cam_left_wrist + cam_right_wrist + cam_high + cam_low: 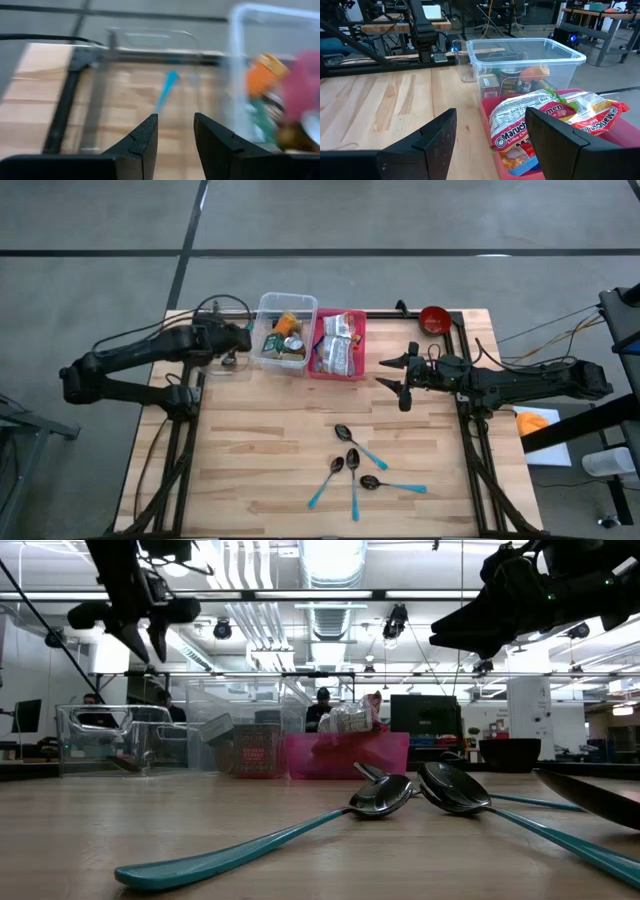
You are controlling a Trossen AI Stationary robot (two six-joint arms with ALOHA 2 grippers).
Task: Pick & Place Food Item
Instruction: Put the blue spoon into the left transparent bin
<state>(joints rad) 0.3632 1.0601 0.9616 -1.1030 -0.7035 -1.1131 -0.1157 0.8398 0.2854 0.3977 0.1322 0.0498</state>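
Note:
Food items lie in two bins at the table's far side. A clear bin [285,330] [525,57] holds an orange item [265,75] and cans [510,80]. A pink bin [338,345] holds ramen packets [555,112]. My left gripper [243,338] [175,120] hangs open above a small clear container [222,363], just left of the clear bin, with nothing between its fingers. A teal spoon handle [167,87] stands in that container. My right gripper [390,372] [490,125] waits open and level, right of the pink bin, facing it.
Several teal-handled spoons [352,468] [380,800] lie on the wood near the table's front middle. A red bowl [433,318] stands at the far right corner. Black frame rails [190,430] run along the table's sides.

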